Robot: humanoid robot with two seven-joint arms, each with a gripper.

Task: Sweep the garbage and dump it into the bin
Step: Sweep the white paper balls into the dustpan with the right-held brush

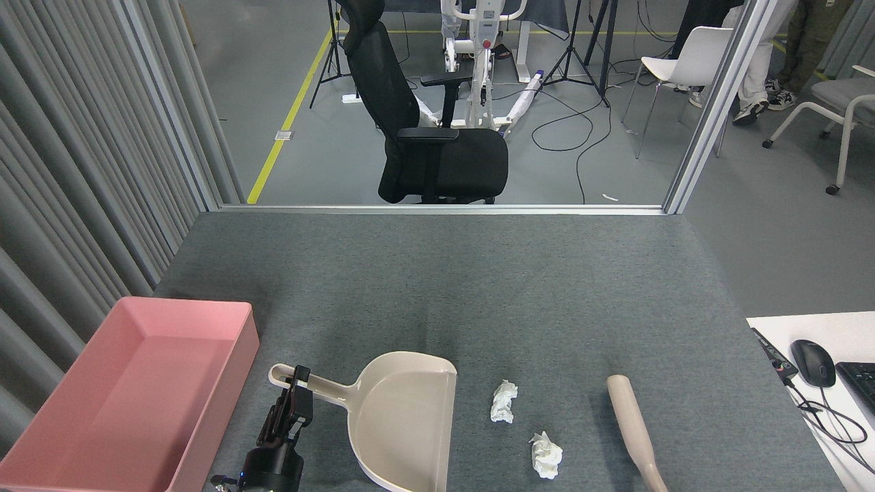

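1. Left hand (295,398) closed on the dustpan (403,417) handle; right hand out of view.
2. Both tissue wads (504,402) (545,454) lie unswept on desk (519,294), between dustpan and brush (632,427).
3. Pink bin (243,342) holds nothing.

I see a grey felt-covered worktop (478,287) edged at the far side by a metal rail (437,209). Pleated grey curtains (75,171) line the left. Beyond, the floor (328,143) is grey with a yellow line (287,116) and loose black cables (581,130). A black office chair (424,130) stands just past the rail, a white chair (683,61) farther right, a grey-seated one (837,102) at the edge. A white desk (820,369) with mouse (813,363) sits at right.
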